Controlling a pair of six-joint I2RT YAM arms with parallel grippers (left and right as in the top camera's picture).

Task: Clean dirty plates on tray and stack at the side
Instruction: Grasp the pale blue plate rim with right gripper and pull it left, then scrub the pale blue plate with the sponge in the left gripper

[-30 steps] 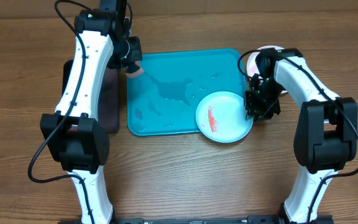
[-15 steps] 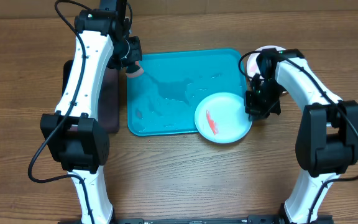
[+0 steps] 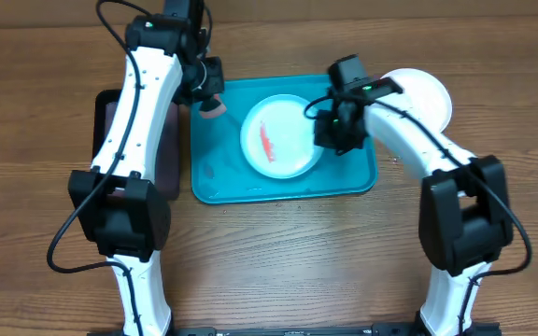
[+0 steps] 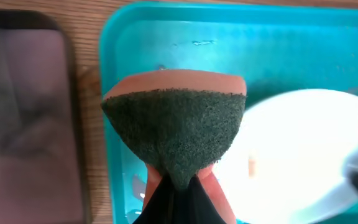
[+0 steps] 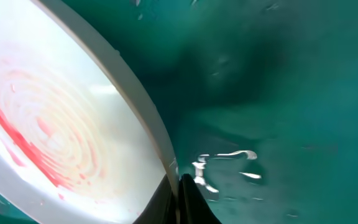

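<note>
A wooden table (image 3: 269,252) fills nearly the whole overhead view; its brown grain runs from the left edge to the right, with darker streaks; the light on it is soft and even; along the far edge lies a paler beige band (image 3: 26,11), wall or floor I cannot tell.

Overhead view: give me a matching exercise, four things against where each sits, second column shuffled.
1. round white plate with red smear
2. orange sponge with dark green face
3. black rectangular tray
4. plain white round plate

A. in the left end effector
B. on the table, right of the turquoise plastic tray
C. on the turquoise tray, rim in the right end effector
D. on the table, left of the turquoise tray

Pairs: 1-C, 2-A, 3-D, 4-B
</note>
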